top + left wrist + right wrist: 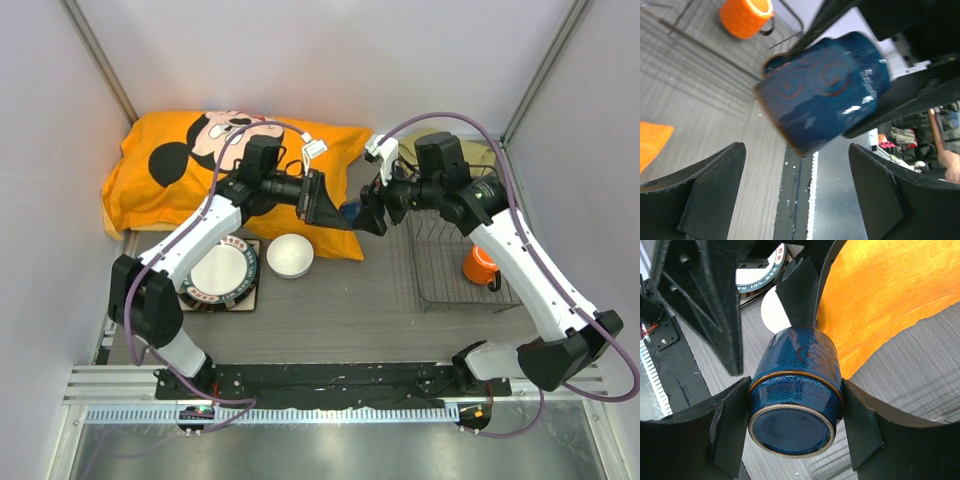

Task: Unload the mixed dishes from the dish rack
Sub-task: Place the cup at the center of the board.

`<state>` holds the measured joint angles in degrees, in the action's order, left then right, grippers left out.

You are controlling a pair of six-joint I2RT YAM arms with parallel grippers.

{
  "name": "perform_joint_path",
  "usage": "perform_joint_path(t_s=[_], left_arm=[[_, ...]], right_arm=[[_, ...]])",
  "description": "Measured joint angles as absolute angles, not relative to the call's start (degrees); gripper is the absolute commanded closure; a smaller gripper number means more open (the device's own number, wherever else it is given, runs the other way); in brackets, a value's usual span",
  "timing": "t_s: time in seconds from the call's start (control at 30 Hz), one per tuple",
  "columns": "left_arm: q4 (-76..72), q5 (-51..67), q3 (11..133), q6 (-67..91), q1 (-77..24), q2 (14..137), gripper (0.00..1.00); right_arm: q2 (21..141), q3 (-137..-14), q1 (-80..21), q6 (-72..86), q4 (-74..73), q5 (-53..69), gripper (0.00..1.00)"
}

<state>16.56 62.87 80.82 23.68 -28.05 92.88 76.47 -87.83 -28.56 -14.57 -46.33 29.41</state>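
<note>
Handover point sits left of the dark wire dish rack (440, 272). Your right gripper (795, 426) clamps the small dark-blue glazed cup (796, 371), mouth toward your left gripper (796, 170), whose spread jaws flank it without touching.

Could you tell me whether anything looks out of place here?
Nothing spilled or broken; the only oddity is the small dark-blue cup, gripped sideways in the right claw, with the open left claw facing it.

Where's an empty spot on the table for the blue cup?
The widest bare table lies between the white bowl and the dish rack, running forward to the near edge. Crowded: the left, where plates and bowl sit close, and the back, by the orange pillow.
</note>
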Motion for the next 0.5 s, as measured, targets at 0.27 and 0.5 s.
perform_joint_path(t_s=[0.27,0.5], left_arm=[[9.34,67.64,80.77,28.82,-28.84,92.82,0.32],[-2.07,69.63,78.02,37.63,-28.8,92.77,0.44]], right_arm=[[76.47,-87.83,-28.88,-14.5,-45.87,28.99,0.99],[76.23,-87.46,-29.06,-14.2,-44.8,29.17,0.99]])
